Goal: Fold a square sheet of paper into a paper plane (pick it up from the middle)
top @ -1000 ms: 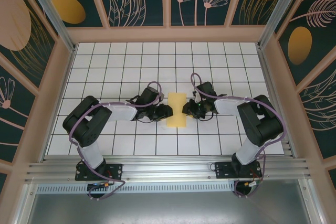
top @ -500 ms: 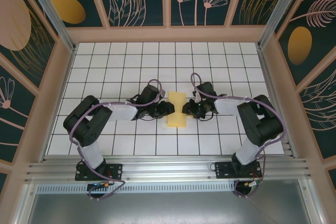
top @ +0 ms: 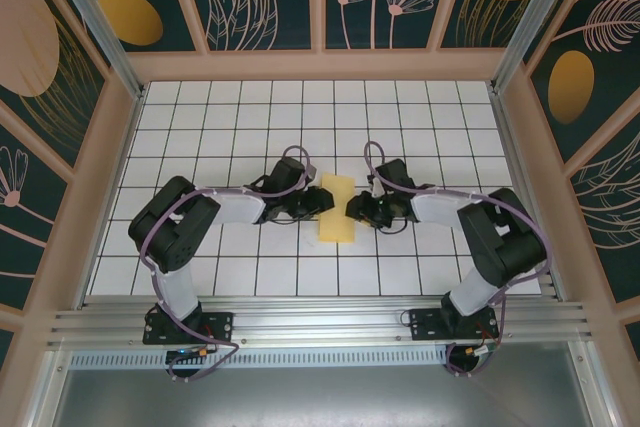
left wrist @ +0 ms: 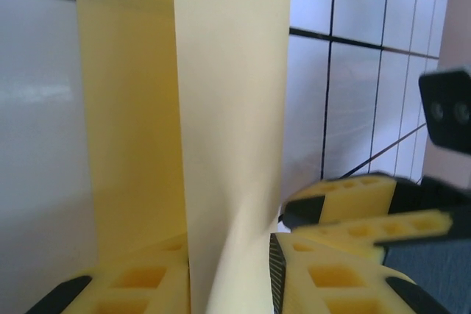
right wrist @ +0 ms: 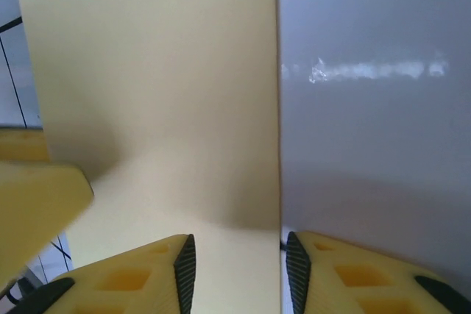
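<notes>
From above, the sheet of pale-yellow paper (top: pixel 337 219), folded to a narrow strip, lies mid-way on the white grid-tiled tabletop (top: pixel 250 117). The left gripper (top: pixel 322 201) and right gripper (top: pixel 352 210) meet its long edges from either side, with open tiles all round, though the dark tips are hard to read. The left wrist camera shows a flap of paper (left wrist: pixel 221 108) standing between its fingers (left wrist: pixel 140 284), which sit slightly apart and are cut off below, so I cannot tell whether they pinch it. The right wrist camera shows its fingers (right wrist: pixel 147 277) parted over the paper's straight edge, clamping nothing, with open grey tabletop to the right.
</notes>
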`<state>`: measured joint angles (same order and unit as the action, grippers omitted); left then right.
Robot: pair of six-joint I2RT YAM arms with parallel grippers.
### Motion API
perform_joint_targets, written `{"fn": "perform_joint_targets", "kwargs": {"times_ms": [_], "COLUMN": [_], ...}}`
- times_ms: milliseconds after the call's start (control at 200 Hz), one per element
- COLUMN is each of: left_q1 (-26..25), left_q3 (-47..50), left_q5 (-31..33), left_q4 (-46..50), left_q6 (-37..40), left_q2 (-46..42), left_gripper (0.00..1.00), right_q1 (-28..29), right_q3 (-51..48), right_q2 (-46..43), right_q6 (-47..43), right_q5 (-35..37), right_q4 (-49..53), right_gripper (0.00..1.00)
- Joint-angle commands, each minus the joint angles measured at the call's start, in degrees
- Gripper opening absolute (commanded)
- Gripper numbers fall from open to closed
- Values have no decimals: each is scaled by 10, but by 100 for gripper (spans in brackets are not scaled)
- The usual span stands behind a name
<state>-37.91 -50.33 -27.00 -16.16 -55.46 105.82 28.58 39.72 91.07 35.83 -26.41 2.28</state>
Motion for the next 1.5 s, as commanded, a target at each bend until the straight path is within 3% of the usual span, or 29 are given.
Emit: {"fn": "perform_joint_targets", "kwargs": {"times_ms": [0, 235, 365, 460, 585, 806, 926, 1031, 1236, 1491], "left_q1": [6, 5, 6, 5, 6, 5, 5, 5, 6, 5], "left_q3": [-20, -30, -34, -36, -36, -34, -30, -29, -33, -36], "left_q5": [-22, -29, -28, -26, -26, -27, -26, -22, -20, 4], "left_q4": [-20, -17, -14, -11, -10, -11, -8, -8, 2, 35], "left_q6": [-6, -9, -9, -9, -9, -10, -10, -12, -8, -2], "left_q2": [11, 11, 10, 11, 12, 10, 7, 5, -3, -29], "left_gripper": [29, 23, 23, 23, 24, 24, 24, 24, 24, 27], "right_q1": [24, 133, 249, 310, 342, 375, 390, 390, 390, 388], "right_q3": [-31, -90, -119, -106, -86, -65, -54, -59, -58, -53], "right_q2": [-74, -188, -207, -185, -143, -74, -58, -62, -65, -81], "right_q6": [-18, -87, -174, -214, -231, -273, -281, -283, -282, -271], "right_q5": [48, 161, 283, 383, 482, 521, 573, 572, 582, 590], "right_q4": [-25, -76, -131, -135, -123, -146, -145, -149, -143, -127], "right_gripper": [48, 59, 61, 64, 65, 64, 58, 53, 26, 2]}}
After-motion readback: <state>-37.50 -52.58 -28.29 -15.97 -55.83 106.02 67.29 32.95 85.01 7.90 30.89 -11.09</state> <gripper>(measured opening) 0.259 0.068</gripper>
